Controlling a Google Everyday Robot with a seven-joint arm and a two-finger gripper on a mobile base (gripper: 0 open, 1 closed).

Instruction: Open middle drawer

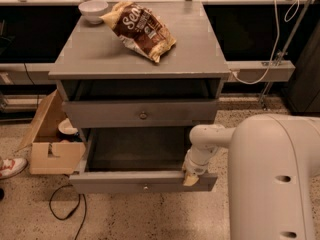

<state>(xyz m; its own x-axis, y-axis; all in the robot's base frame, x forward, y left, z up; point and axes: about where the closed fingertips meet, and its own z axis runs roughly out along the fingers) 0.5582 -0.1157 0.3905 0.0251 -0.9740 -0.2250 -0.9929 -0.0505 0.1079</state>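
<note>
Camera view, middle drawer (115,182) standing pulled out toward the near side, pincer (191,178) at the right end of its front's top edge, jaws closed, chip bag (140,30) on counter (192,51).
</note>
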